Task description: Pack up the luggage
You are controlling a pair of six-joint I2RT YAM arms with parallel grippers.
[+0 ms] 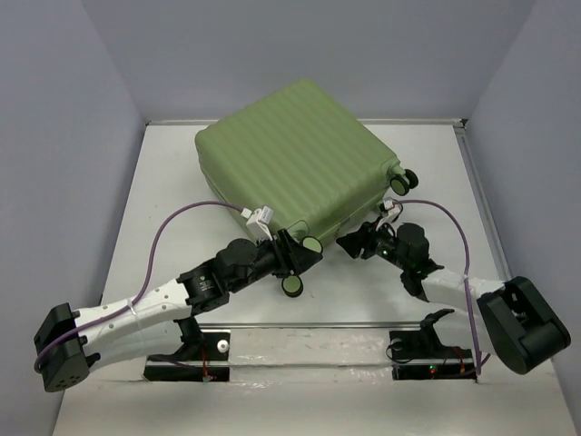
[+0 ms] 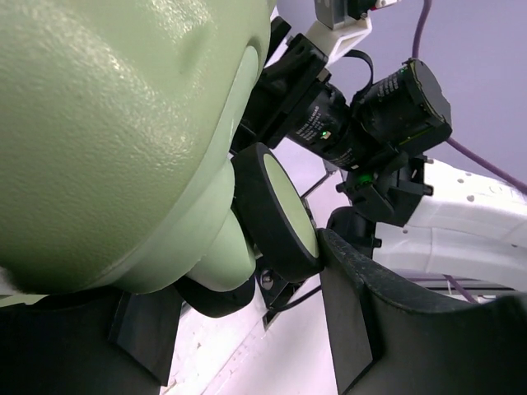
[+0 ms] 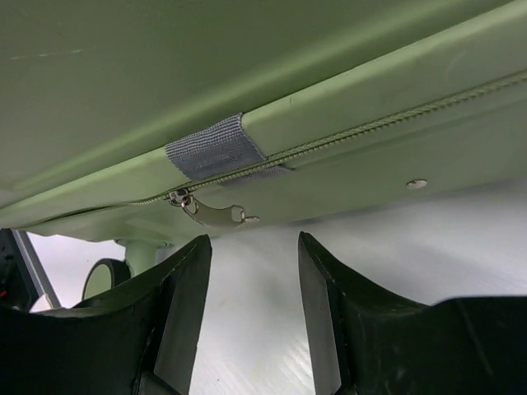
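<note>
The luggage (image 1: 300,154), a light-green ribbed hard-shell suitcase, lies closed and flat on the table. My left gripper (image 1: 296,258) is at its near corner. In the left wrist view, the left gripper (image 2: 239,276) holds a black wheel with a green hub (image 2: 280,210) between its jaws, and the right finger (image 2: 362,313) touches it. My right gripper (image 1: 349,242) is open and empty at the suitcase's near side. In the right wrist view, the right gripper (image 3: 251,247) sits just below a metal zipper pull (image 3: 216,214) on the closed zip.
A second wheel (image 1: 292,285) is attached to the suitcase below my left gripper. Another wheel pair (image 1: 405,180) sticks out at the suitcase's right corner. A grey webbing tab (image 3: 216,148) crosses the zip. Grey walls enclose the white table (image 1: 172,182) at back and sides.
</note>
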